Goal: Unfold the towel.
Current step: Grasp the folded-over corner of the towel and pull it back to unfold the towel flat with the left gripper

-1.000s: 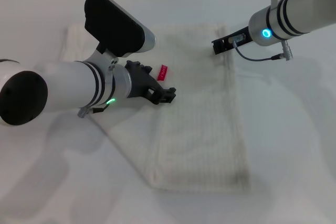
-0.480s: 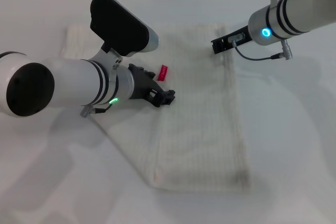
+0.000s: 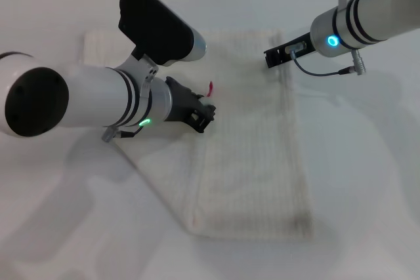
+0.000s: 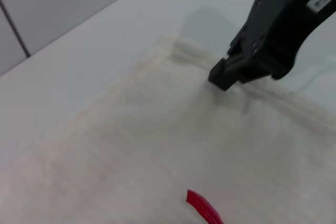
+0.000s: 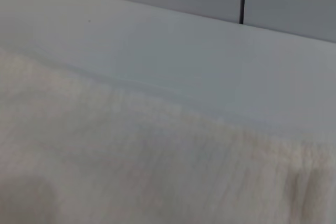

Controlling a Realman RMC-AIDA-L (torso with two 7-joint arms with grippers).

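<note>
Left gripper (image 3: 205, 117) has crept onto the towel's (image 3: 252, 162) red tag (image 3: 210, 88); jaws' spread unclear.

White table (image 3: 367, 162), folded towel (image 3: 256, 162)

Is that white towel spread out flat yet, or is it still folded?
Still partly folded. The towel has a doubled layer whose diagonal edge runs under the left hand, near the red tag.

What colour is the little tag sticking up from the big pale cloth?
Bright red tag on the cream-white terry towel, clearest in the left wrist view.
</note>
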